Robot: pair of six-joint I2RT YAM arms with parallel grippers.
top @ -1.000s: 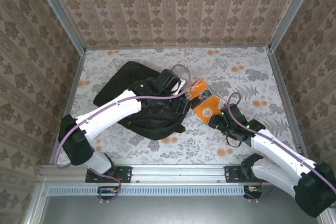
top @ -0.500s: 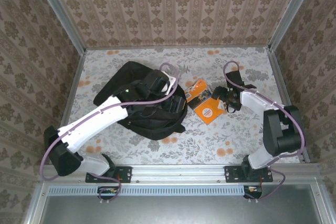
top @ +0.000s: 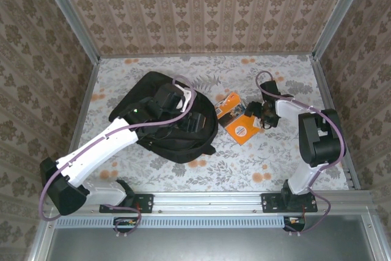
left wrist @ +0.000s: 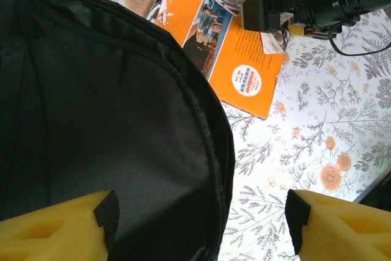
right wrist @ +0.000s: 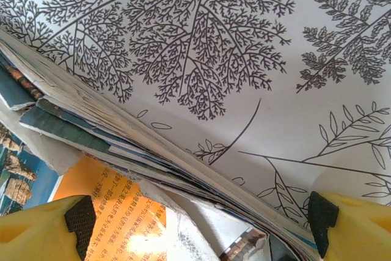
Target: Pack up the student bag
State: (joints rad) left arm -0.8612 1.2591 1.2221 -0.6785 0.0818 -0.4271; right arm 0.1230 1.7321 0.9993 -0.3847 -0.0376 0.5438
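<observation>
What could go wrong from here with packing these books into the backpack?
The right hand stands open at the ragged edge of the stack of books; closing there may pinch only some of them, and the stack could fan out or slide. The left hand hangs open over the black backpack, where no opening shows by its zipper, so books might get pushed against closed fabric.

White arms (top: pixel 104 145) carry black joints (top: pixel 321 136) and lilac cables (top: pixel 186 82) (yellow foam claw pads (left wrist: pixel 49 230)).

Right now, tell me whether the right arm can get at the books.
Probably yes: the right gripper stands open at the edge of the books, pages between its jaws, nothing in the way.
</observation>
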